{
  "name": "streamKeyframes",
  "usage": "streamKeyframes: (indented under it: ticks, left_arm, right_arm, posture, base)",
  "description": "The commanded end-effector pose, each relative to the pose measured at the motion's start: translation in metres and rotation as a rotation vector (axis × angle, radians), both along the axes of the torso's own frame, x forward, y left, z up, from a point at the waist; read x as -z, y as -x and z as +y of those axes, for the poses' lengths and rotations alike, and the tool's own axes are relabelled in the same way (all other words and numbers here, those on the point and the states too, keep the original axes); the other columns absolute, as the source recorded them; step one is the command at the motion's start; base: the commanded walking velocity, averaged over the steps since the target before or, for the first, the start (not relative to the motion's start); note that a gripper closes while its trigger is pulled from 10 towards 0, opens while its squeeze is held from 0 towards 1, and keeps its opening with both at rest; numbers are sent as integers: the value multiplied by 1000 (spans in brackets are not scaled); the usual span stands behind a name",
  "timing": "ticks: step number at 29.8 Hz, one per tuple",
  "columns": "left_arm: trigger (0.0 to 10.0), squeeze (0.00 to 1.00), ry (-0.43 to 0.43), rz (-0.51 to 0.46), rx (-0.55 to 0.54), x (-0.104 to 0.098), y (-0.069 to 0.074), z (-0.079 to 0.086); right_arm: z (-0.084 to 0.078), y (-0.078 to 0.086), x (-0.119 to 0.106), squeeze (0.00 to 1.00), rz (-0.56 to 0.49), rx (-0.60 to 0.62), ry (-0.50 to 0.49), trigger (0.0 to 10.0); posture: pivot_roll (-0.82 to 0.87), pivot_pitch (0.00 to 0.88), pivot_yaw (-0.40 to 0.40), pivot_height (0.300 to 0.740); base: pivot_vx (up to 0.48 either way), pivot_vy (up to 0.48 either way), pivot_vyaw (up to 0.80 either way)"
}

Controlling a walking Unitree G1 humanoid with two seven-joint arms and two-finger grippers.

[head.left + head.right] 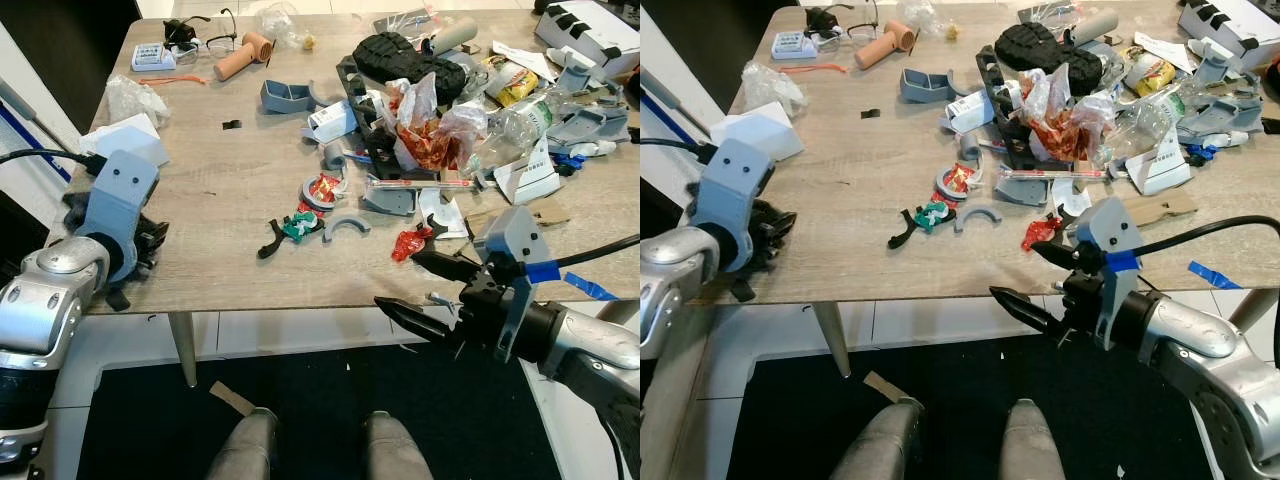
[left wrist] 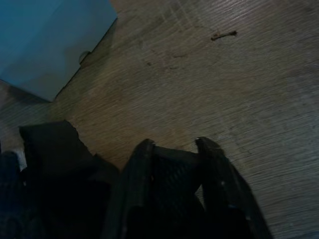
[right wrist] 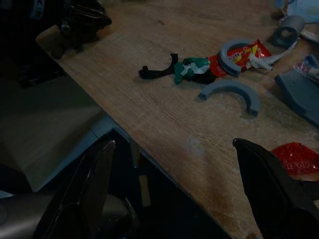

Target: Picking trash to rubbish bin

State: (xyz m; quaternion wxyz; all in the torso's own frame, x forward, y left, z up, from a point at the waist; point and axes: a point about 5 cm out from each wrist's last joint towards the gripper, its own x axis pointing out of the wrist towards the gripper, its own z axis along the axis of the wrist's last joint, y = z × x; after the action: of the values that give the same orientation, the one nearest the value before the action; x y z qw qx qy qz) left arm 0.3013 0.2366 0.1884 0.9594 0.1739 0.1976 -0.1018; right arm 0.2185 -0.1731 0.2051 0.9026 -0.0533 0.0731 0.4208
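Now, far left — the left gripper rests on the wooden table at its near-left edge, fingers closed on a black plastic bag. Mid-table lies a green wrapper, with a red wrapper to its right. Just off the near edge, the right gripper hangs — fingers spread wide, holding nothing.

Matt wood-grain table, glossy red foil wrapper, matt grey plastic arc
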Motion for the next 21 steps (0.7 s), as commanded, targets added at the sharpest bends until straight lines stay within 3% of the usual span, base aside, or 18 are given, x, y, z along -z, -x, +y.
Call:
streamKeyframes:
  ticks: [1,7,8,10,13,14,15,18,20,21]
  left_arm:
    - [0,0,15,88,-11,20,3,-1]
    - [0,0,90,37,1,12,-3,-7]
    - [0,0,170,-5,21,4,-7,-12]
    - [0,0,170,-5,21,4,-7,-12]
    - [0,0,377,-136,126,-21,-15,-29]
    - [0,0,377,-136,126,-21,-15,-29]
    - [0,0,439,-169,162,-28,-16,-35]
    - [157,0,690,-280,296,-47,-11,-48]
    - [157,0,729,-298,308,-49,-12,-49]
    - [1686,0,773,-317,312,-51,-12,-47]
  right_arm:
    - [3,2,2,0,21,-32,-1,10000]
    - [4,-4,-2,0,1,-49,-5,10000]
    - [5,-9,-4,0,-9,-54,-6,10000]
    - [5,-9,-4,0,-9,-54,-6,10000]
    - [5,-20,-8,0,-34,-60,-14,10000]
    - [5,-20,-8,0,-34,-60,-14,10000]
    - [6,-23,-10,0,-48,-66,-16,10000]
    - [8,-34,-18,0,-89,-79,-35,10000]
    - [8,-36,-19,0,-94,-81,-39,10000]
    - [9,-38,-21,0,-101,-85,-45,10000]
  posture:
    - [-149,176,31,740]
    - [-149,131,21,740]
    - [-146,114,15,740]
    - [-146,114,15,740]
    - [-138,72,1,740]
    - [-138,72,1,740]
    - [-137,53,-5,740]
    - [-137,0,-19,740]
    - [-137,0,-19,740]
    - [-137,0,-24,740]
  base:
    - [0,0,0]
    - [0,0,0]
    - [0,0,0]
    - [0,0,0]
    - [0,0,0]
    - [0,0,0]
    - [0,0,0]
    - [0,0,0]
    - [0,0,0]
    - [0,0,0]
